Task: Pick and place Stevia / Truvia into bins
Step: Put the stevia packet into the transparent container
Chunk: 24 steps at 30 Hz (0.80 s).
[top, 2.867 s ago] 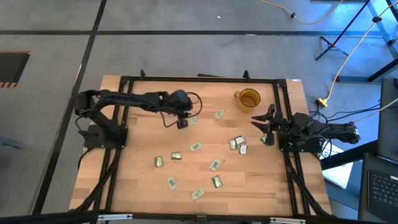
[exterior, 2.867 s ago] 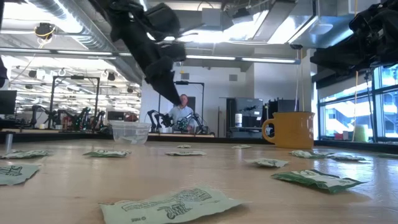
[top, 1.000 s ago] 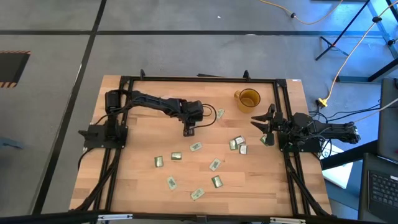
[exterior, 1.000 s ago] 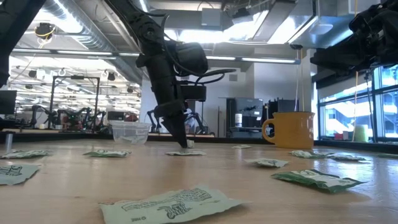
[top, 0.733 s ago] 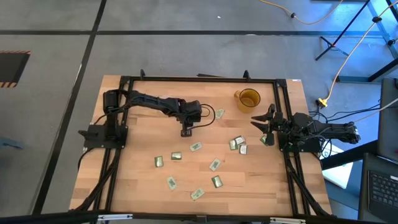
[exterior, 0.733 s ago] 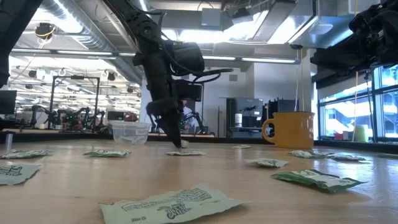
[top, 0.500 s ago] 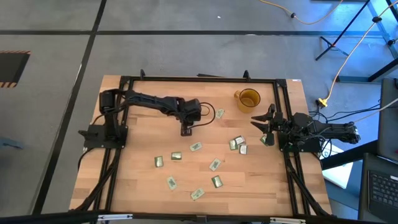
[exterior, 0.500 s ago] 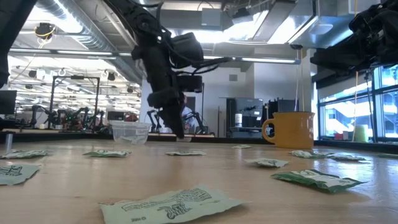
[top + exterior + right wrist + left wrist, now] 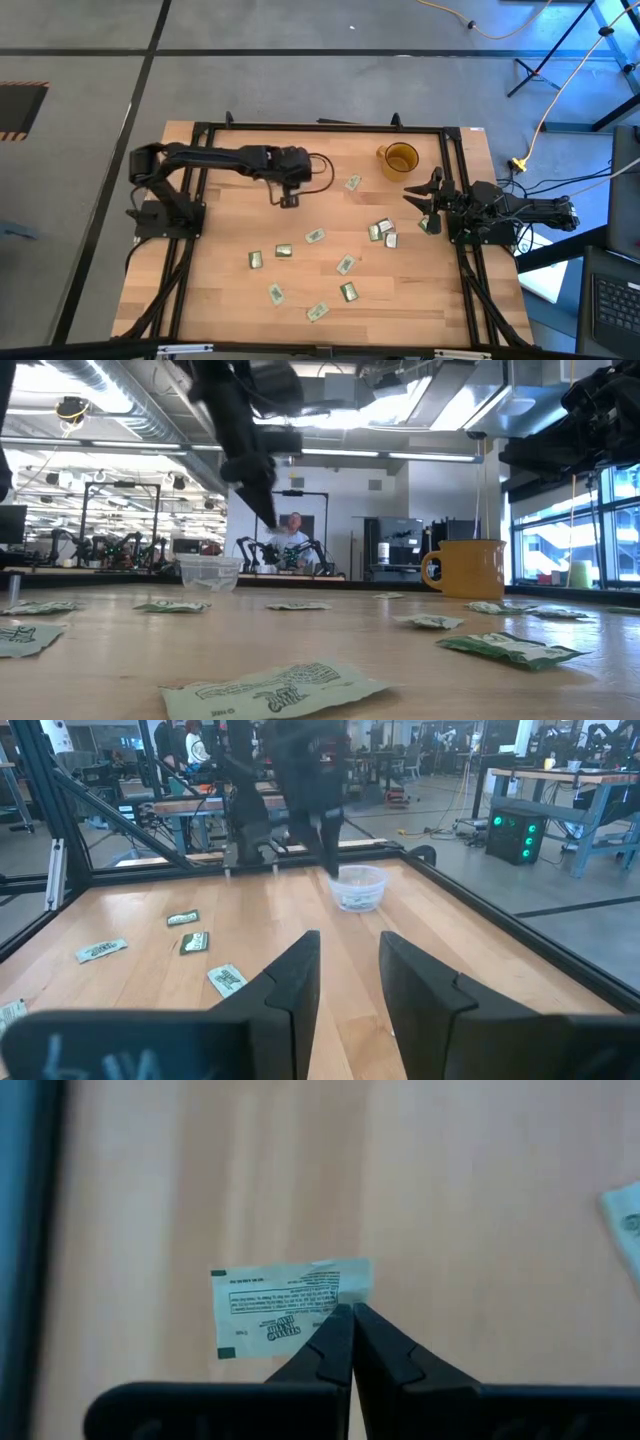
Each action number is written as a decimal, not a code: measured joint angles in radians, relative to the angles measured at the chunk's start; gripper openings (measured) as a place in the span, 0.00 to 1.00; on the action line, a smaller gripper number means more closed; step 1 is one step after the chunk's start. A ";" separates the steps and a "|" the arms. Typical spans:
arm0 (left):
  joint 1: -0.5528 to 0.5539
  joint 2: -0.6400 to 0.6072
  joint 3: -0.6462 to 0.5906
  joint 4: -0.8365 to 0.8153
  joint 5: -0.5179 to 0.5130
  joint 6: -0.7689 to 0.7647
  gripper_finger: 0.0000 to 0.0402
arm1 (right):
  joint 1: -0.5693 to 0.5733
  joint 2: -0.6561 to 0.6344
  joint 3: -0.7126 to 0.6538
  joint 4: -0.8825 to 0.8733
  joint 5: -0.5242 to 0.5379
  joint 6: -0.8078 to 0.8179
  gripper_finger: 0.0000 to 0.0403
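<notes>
My left gripper [image 9: 288, 200] is shut on one white and green Stevia sachet [image 9: 290, 1305] and hangs above the table's far middle; it shows high in the low view [image 9: 268, 515]. The clear cup [image 9: 209, 573] stands close by, with sachets inside it [image 9: 357, 887]. The amber mug [image 9: 400, 158] stands at the far right. Several more sachets [image 9: 315, 237] lie flat on the wood. My right gripper [image 9: 350, 970] is open and empty at the table's right edge [image 9: 420, 195]. My left gripper pinches the sachet between its two shut fingertips, at its edge near one short end [image 9: 345, 1295]. The fingers come from above, slanting down. The sachet is lifted clear of the table, its printed face turned toward the wrist camera.
Loose sachets lie scattered over the table's middle and near part [image 9: 345, 265]. A black frame [image 9: 320, 128] runs around the table. A person [image 9: 292, 540] sits in the room beyond the far edge.
My left gripper, down on a sachet at the table a second ago, has risen with it and drawn back toward the table's left and far side. The sachet has come off the wood and now hangs clear.
</notes>
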 joint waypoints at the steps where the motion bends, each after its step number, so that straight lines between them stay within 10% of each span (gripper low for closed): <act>1: 0.001 -0.022 0.000 -0.036 -0.030 -0.017 0.00 | 0.000 0.000 0.000 0.000 0.000 0.000 0.27; 24: 0.219 -0.057 -0.158 -0.117 0.000 -0.144 0.01 | 0.000 0.000 0.000 -0.001 0.000 0.000 0.27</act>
